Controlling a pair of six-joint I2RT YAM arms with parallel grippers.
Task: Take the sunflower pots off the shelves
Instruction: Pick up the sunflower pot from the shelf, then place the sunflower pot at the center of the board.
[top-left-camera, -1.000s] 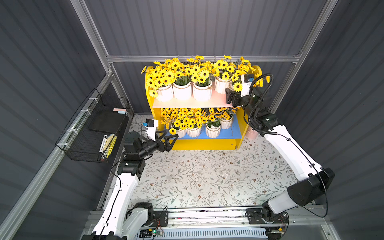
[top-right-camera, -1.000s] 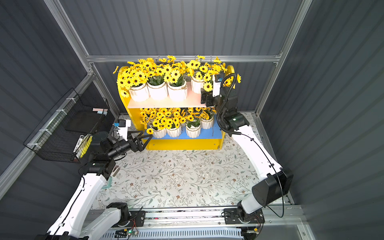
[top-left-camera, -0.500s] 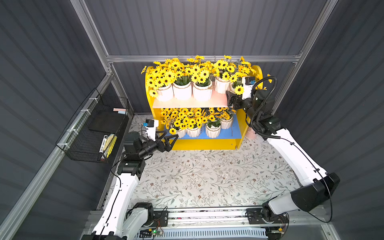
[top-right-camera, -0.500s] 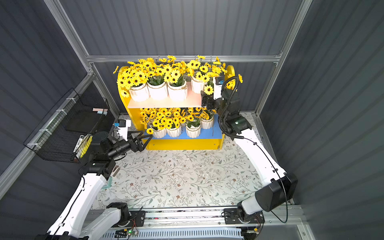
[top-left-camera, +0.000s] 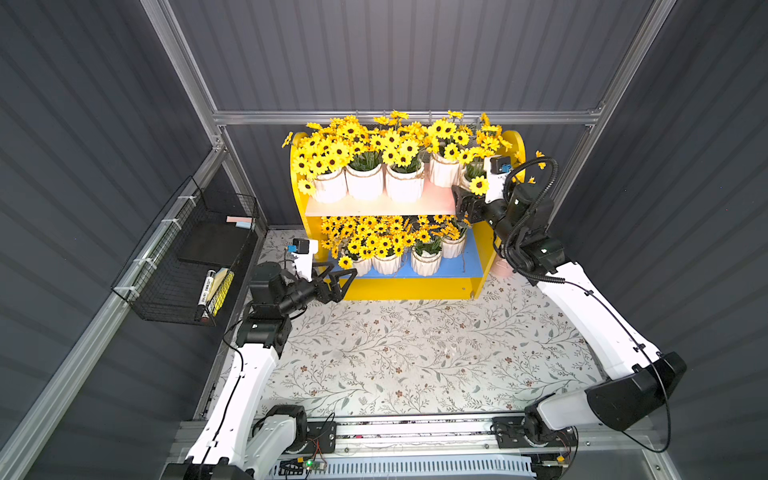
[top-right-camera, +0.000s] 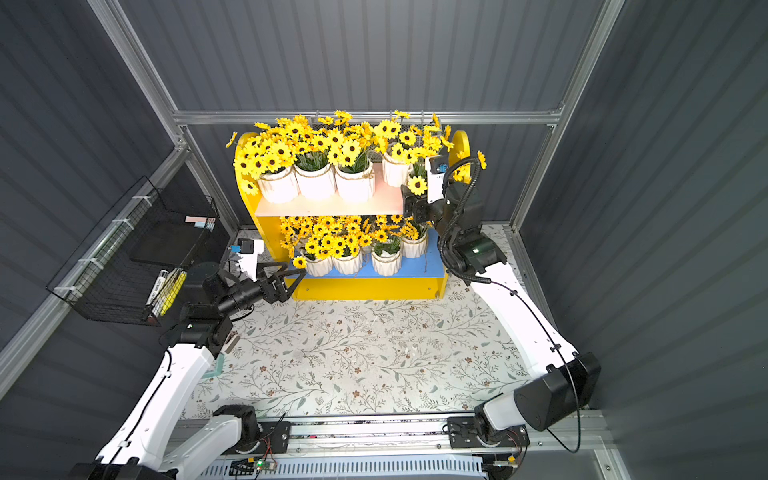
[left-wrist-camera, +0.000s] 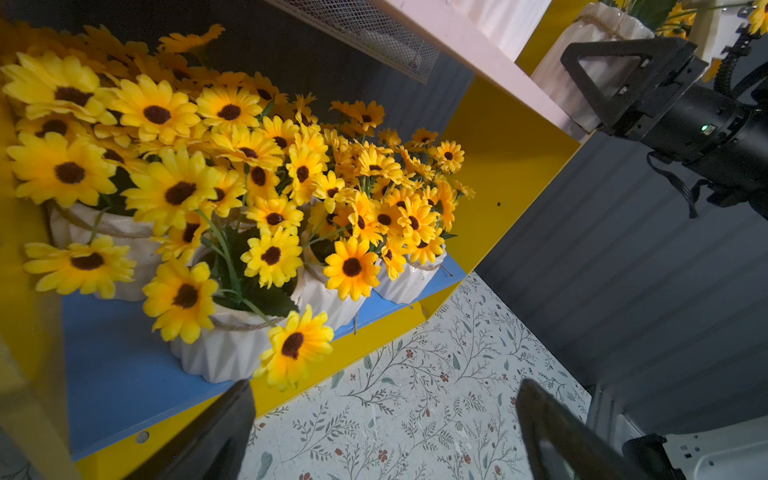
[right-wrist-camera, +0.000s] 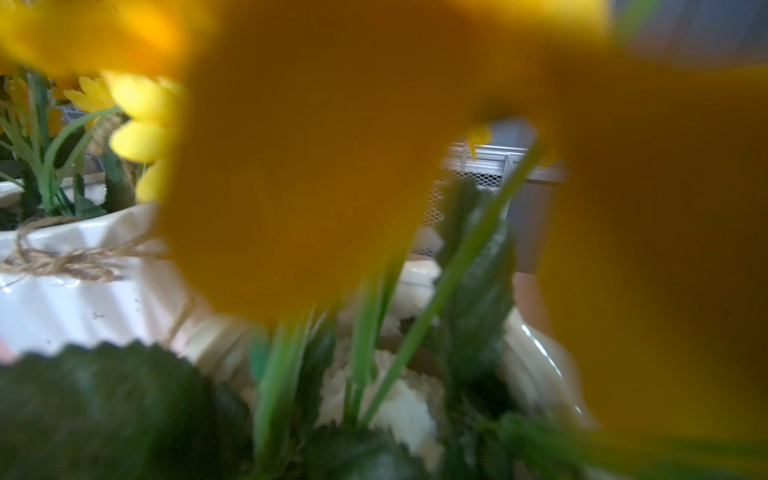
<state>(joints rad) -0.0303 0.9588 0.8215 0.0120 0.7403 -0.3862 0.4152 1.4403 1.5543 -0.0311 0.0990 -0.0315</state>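
**Both claws at opposite ends of the shelves (top-left-camera: 409, 289), every one of the sunflower pots (top-left-camera: 365, 183) on its board.**

From the left: the left claw (top-left-camera: 348, 282) hangs low over the floral bench (top-left-camera: 415, 353), jaws spread wide and empty. It is level with the blue lower board (top-left-camera: 465, 266) and aimed at that board's end pot (left-wrist-camera: 224, 353), probably because the outermost pot can be taken without dragging through its neighbours' blooms. Four pots stand on the blue board and five on the pink upper board (top-left-camera: 374, 205). At the right end, the right claw (top-left-camera: 460, 203) sits at the pink board's edge by the last pot (left-wrist-camera: 552, 89), jaws wide. One finger (left-wrist-camera: 623, 45) crosses the pot's front, but I cannot tell whether it touches. Petals smother the right wrist view, so the claw seems to reach beneath the blooms for the pot's body.
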